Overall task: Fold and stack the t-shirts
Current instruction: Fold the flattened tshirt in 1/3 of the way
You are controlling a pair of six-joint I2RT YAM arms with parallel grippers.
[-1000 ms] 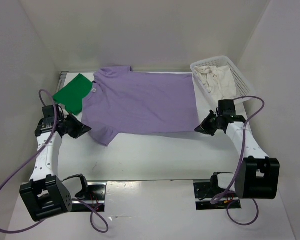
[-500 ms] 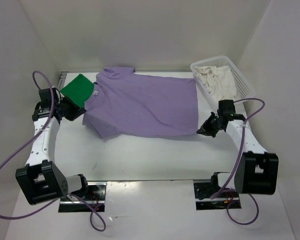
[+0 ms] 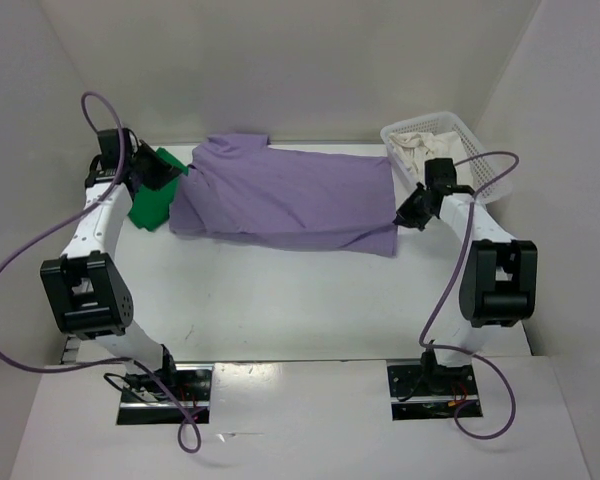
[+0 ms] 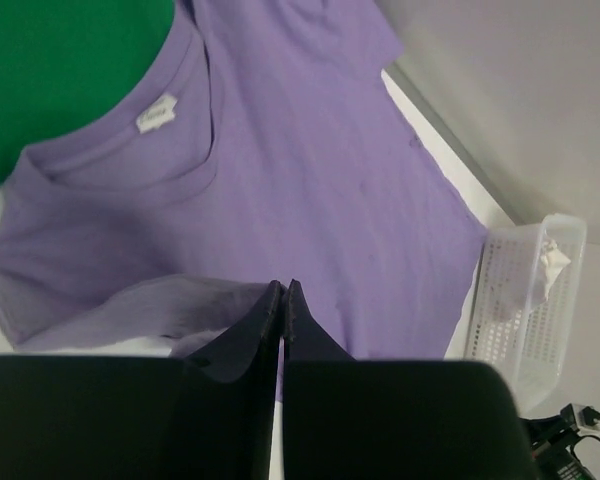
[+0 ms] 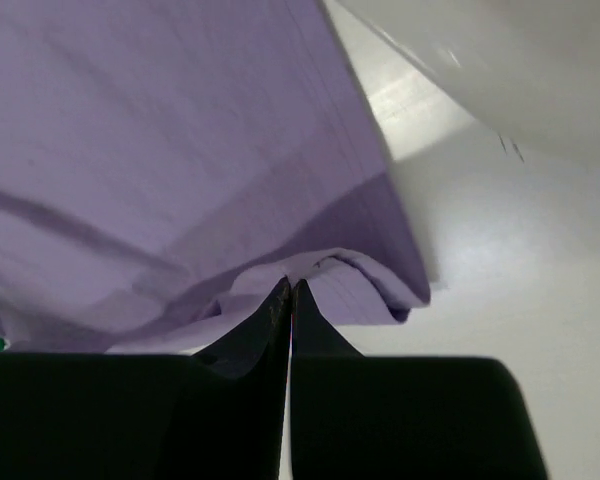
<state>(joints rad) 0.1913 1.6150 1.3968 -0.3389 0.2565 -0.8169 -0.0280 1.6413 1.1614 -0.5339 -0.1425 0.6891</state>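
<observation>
The pale purple t-shirt (image 3: 285,195) lies across the back of the table, its near edge lifted and carried over toward the back. My left gripper (image 3: 180,170) is at its collar end, shut on a fold of sleeve cloth (image 4: 160,305); the fingertips (image 4: 283,287) meet on purple fabric. My right gripper (image 3: 401,219) is shut on the hem corner (image 5: 360,275) at the shirt's right end, the cloth bunched at the tips (image 5: 288,286). The green t-shirt (image 3: 150,200) lies folded at the far left, partly under the left arm. The cream t-shirt (image 3: 430,160) sits crumpled in the basket.
A white mesh basket (image 3: 482,165) stands at the back right corner, close behind the right arm. White walls close in the back and both sides. Purple cables loop off both arms. The table (image 3: 300,300) in front of the shirt is white.
Both arms have swung from the middle of the table toward the back, carrying the purple shirt's near edge with them. The shirt now looks narrower front to back.
</observation>
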